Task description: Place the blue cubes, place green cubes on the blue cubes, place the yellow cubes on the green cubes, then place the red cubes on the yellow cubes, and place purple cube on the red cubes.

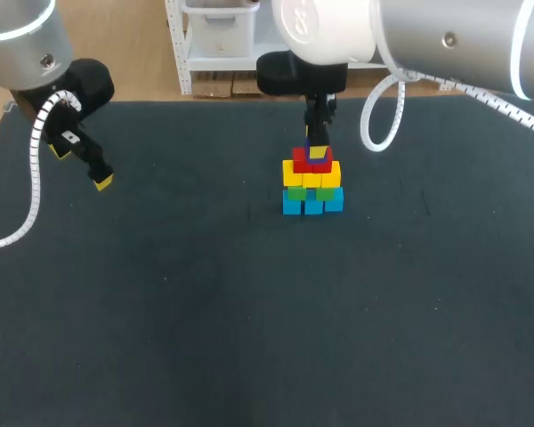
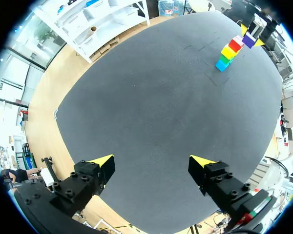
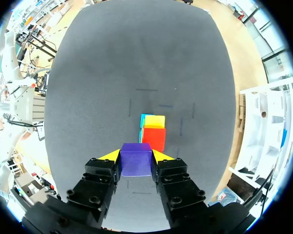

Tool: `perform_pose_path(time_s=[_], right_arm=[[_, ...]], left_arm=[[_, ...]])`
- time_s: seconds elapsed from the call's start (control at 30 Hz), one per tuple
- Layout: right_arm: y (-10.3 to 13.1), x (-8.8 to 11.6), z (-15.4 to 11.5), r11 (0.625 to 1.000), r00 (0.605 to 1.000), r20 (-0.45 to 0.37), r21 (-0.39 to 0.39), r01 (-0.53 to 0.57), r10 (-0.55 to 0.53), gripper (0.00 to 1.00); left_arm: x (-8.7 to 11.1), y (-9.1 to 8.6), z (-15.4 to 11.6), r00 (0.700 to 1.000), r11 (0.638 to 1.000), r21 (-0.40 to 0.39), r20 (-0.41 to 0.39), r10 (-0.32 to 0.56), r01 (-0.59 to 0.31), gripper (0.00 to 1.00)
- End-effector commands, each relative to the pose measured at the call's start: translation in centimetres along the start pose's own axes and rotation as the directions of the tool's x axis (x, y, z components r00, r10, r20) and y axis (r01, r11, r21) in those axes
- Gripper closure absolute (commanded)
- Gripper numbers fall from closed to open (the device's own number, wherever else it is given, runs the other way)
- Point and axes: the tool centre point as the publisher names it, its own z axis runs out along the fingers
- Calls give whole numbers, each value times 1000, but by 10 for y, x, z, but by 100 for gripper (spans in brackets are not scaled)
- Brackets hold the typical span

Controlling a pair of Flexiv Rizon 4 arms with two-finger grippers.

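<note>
The right gripper (image 3: 136, 155) pinches a purple cube (image 3: 136, 165) just above the red-topped stack (image 1: 312, 185). The left gripper (image 2: 151, 164) hangs well apart, its jaws spread wide.

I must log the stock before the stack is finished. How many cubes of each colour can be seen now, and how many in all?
blue cubes: 3
green cubes: 2
yellow cubes: 3
red cubes: 2
purple cube: 1
Total: 11 seen from the head view; any cubes hidden behind the stack are not counted.
</note>
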Motion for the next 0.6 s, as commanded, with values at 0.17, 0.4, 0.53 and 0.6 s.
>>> perform_pose_path(time_s=[0.17,0.4,0.53,0.6], right_arm=[[0,0,3,1000,1000,5,-1,4,-4,100],[-1,-1,2,1000,1000,7,3,6,-6,100],[-3,-1,3,1000,1000,-2,10,5,-5,100],[-3,-2,3,1000,1000,-9,16,3,-3,100]], left_arm=[[-1,2,0,1000,1000,3,-1,2,-2,0],[-1,2,0,1000,1000,3,-1,2,-2,0],[-1,2,0,1000,1000,3,-1,2,-2,0],[-1,2,0,1000,1000,3,-1,2,-2,0]])
